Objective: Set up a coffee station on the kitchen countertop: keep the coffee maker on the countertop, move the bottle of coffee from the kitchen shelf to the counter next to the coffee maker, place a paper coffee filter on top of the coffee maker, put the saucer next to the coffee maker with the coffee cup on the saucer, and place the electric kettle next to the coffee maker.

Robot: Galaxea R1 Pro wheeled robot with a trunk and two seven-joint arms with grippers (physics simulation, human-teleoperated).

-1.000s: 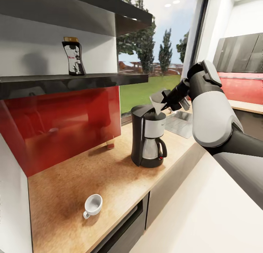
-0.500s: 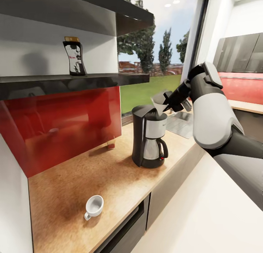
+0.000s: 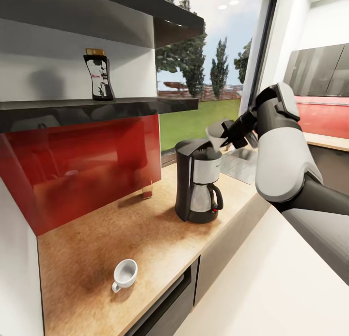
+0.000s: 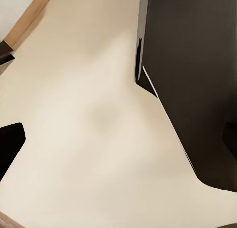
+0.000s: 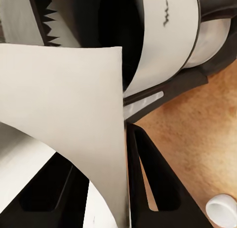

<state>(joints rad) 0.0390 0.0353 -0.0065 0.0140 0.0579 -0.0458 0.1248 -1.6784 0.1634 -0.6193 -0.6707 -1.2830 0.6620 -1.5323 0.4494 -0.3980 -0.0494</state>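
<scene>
A black and silver coffee maker (image 3: 198, 185) stands on the wooden countertop (image 3: 121, 229). My right gripper (image 3: 228, 134) is shut on a white paper coffee filter (image 3: 216, 132), holding it tilted just above the maker's top at its right edge. In the right wrist view the filter (image 5: 64, 114) lies between the black fingers (image 5: 153, 188), over the coffee maker (image 5: 163, 35). The dark bottle of coffee (image 3: 98, 76) stands on the kitchen shelf (image 3: 97, 105). A white coffee cup (image 3: 125, 274) sits upright near the counter's front edge. My left gripper (image 4: 118, 139) hangs open over the beige floor.
A red backsplash (image 3: 82, 166) runs behind the counter under the shelf. A sink drainer (image 3: 240, 164) lies right of the coffee maker, below the window. An upper shelf (image 3: 145, 11) overhangs. Dark cabinet fronts (image 4: 197, 80) border the floor.
My right gripper has carried the filter slightly up and to the right, off the middle of the coffee maker's top. The view shifted a little at first. Bottle and cup are unmoved.
</scene>
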